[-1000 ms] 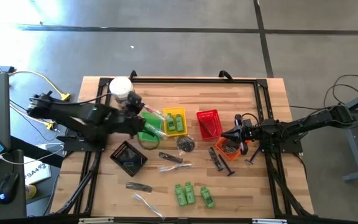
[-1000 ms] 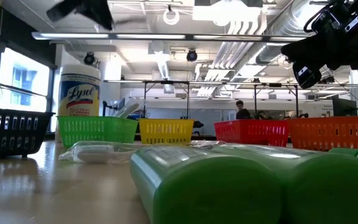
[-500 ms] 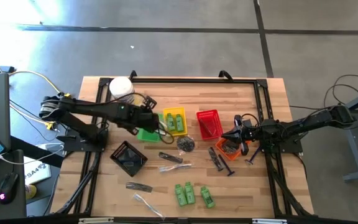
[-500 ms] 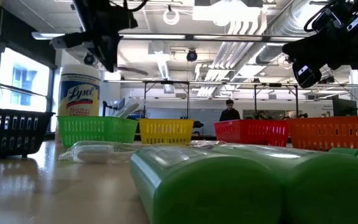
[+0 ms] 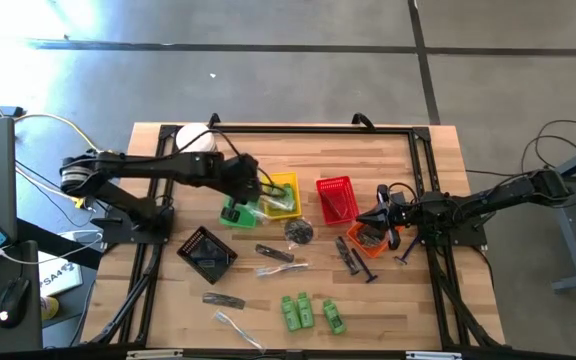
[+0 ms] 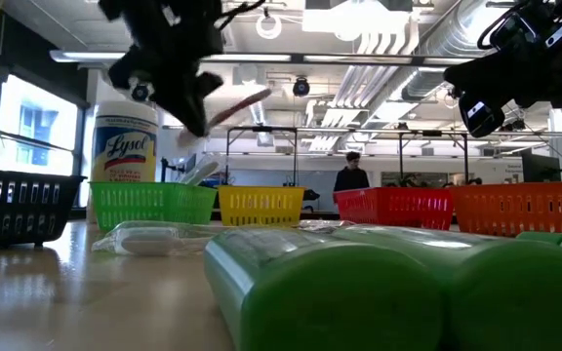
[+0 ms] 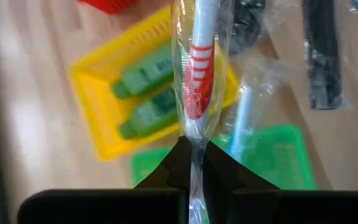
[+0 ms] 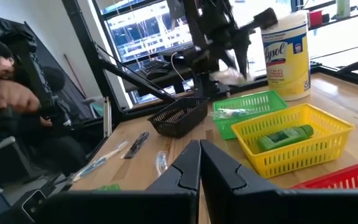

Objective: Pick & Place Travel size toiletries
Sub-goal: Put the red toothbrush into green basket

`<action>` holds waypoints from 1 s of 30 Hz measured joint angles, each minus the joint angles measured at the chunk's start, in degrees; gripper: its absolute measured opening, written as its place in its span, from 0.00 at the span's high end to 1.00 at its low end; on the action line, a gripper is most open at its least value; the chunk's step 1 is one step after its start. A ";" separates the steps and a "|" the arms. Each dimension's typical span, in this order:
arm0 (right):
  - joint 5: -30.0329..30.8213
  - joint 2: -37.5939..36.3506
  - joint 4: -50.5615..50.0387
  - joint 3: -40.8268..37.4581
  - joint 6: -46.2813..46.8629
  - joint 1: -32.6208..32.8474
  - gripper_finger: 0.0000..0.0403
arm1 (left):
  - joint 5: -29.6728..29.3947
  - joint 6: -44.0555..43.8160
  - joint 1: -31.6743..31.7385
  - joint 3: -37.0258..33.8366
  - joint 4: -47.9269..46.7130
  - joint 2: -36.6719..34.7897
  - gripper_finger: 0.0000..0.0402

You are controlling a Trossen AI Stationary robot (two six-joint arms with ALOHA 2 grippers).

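Your left tool (image 7: pixel 191 163) was pinched shut on a clear-wrapped white toothbrush with a red grip (image 7: pixel 199 74), which it held in the air above the gap between the green mesh basket (image 5: pixel 236 213) and the yellow mesh basket (image 5: pixel 286 182), just left of centre in the overhead frame. In the low frame that wrapped stick (image 6: pixel 230 107) hung tilted, high in the upper left, clear of the baskets below.

The yellow basket held two bright green little bottles (image 7: pixel 143 97), side by side. The green basket held another clear-wrapped stick with a pale blue handle (image 7: pixel 243 118).

Your right tool (image 8: pixel 199 163) was closed on nothing, and it waited over the orange mesh basket (image 5: pixel 366 243) at right of centre in the overhead frame, beside the red mesh basket (image 5: pixel 336 198).

On the bare wooden worktop (image 5: pixel 408 300), three more green bottles (image 5: pixel 308 313) lay at lower centre. A black mesh basket (image 5: pixel 207 254) sat at lower left, and a large white jar with a yellow label (image 6: pixel 125 148) stood at the far left.
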 joint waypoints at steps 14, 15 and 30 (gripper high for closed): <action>-0.86 -0.02 1.00 0.00 -0.60 0.00 1.00 | 8.13 -1.37 6.90 -20.16 26.81 -7.92 0.96; -0.86 -0.02 1.23 0.00 -0.91 0.00 1.00 | 8.57 -1.35 6.89 -20.14 26.93 -7.92 0.96; -1.04 -0.02 1.39 0.00 -0.68 0.00 1.00 | 16.69 -5.88 10.46 -31.00 44.00 -7.90 0.96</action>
